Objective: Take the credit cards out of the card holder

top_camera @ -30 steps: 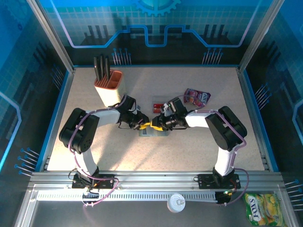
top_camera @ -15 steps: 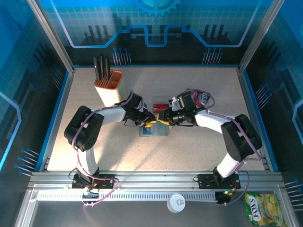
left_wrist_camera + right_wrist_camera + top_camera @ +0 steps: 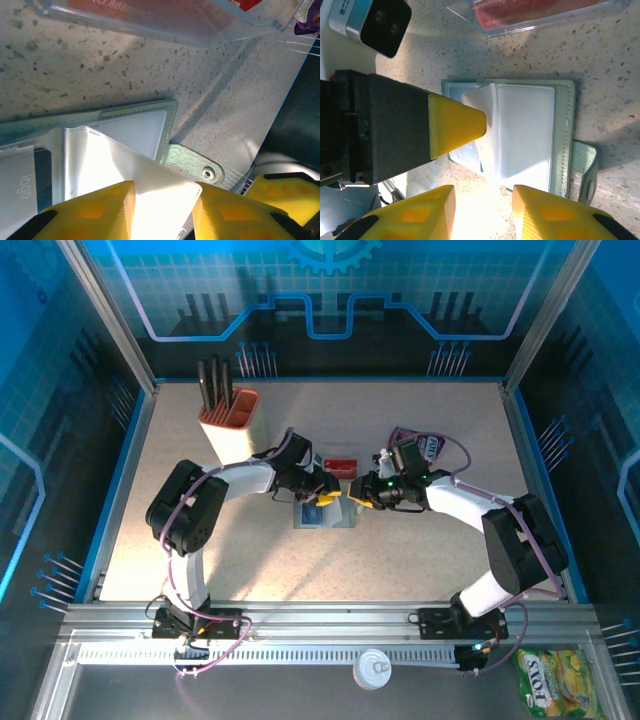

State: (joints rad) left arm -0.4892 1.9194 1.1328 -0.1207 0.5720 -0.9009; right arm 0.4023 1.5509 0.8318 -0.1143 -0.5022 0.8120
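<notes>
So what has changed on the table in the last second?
The right gripper drew back to the right, off the wallet, jaws apart and empty. The left gripper slid a little right over the wallet, a white flap between its fingers. The wallet, red card, cup and pouch stayed put.

Speckled table (image 3: 420, 550) bears card holder (image 3: 325, 516), red card (image 3: 341, 467), pouch (image 3: 432, 444), cup (image 3: 230, 430).

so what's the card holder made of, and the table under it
Card holder: looks like matte grey-green faux leather, going by the stitched edge and snap tab; could be real. Table: smooth speckled stone-look surface, probably laminate.
</notes>
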